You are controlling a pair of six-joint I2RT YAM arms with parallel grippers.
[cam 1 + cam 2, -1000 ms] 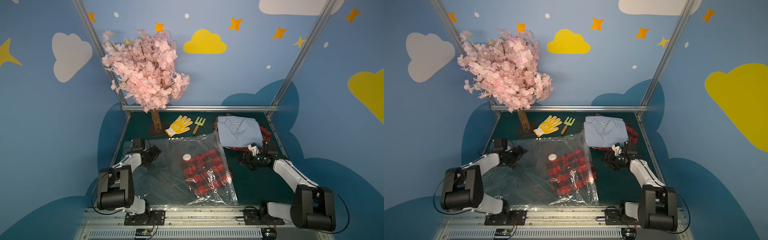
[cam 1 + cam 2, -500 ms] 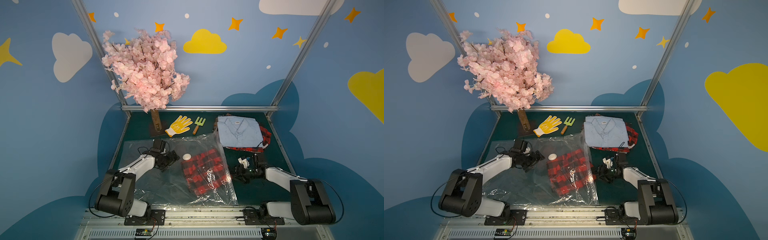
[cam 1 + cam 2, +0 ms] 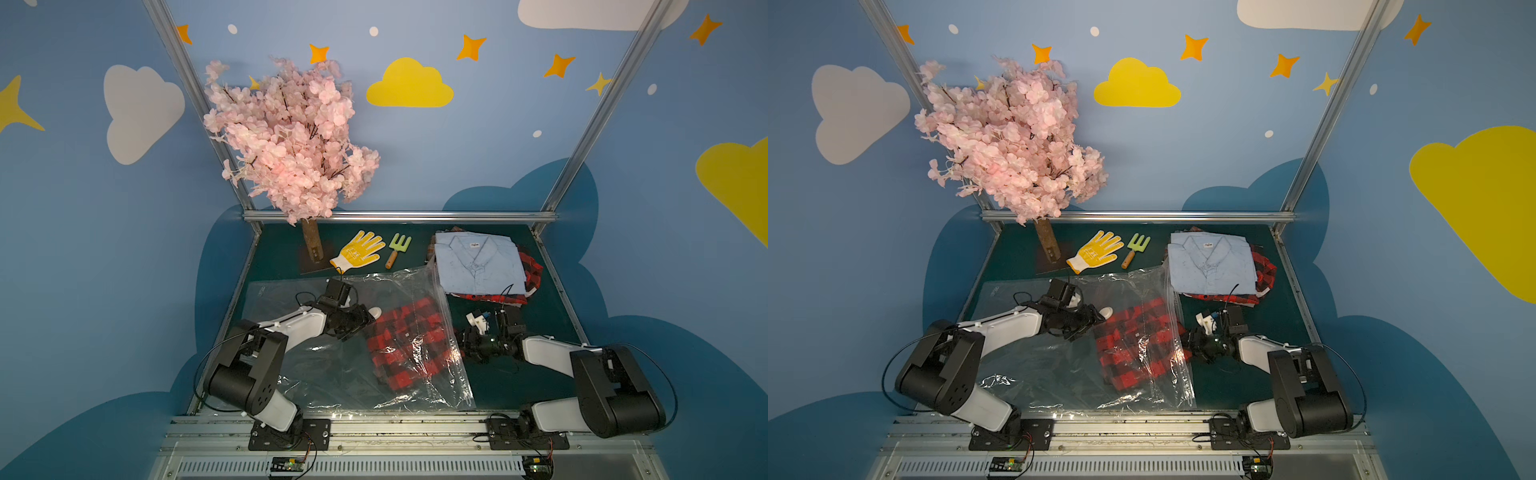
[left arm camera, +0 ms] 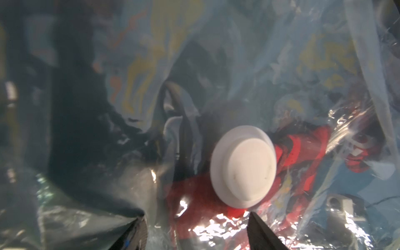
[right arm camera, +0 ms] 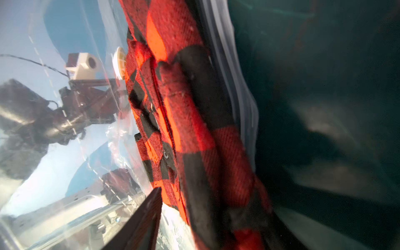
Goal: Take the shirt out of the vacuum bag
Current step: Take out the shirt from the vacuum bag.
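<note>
Shirt (image 3: 409,345) in sight: red-and-black plaid, folded, lying inside the vacuum bag (image 3: 324,374) toward the bag's right side, about mid-counter. The bag, clear and crinkly, is spread over the green counter (image 3: 498,395) from near its left edge past the middle and down to the front edge. Its zip-seal strip (image 3: 444,303) runs along the side facing the right arm. The round white valve disc (image 3: 375,311) sits on the top film at the back left corner of the shirt. In the left wrist view it fills the middle (image 4: 243,166), with plaid showing through the plastic around it.

Over to the left gripper (image 3: 366,323) — it rests on the bag just beside that valve. Its fingers (image 4: 259,233) stand apart with shiny film between them, and nothing is visibly pinched. Now the right gripper (image 3: 464,345), at the strip side of the bag, right up against the shirt's edge. The right wrist view shows one dark finger (image 5: 142,216) beside the plaid fold and the other is hidden — wide or narrow, I cannot tell.

Further out, at the back right corner, a folded light-blue shirt (image 3: 478,262) tops a pile of plaid clothes (image 3: 530,270). Along the back edge lie a yellow glove (image 3: 359,251) and a small green hand rake (image 3: 398,248). A pink blossom tree (image 3: 291,145) stands at the back left corner.
</note>
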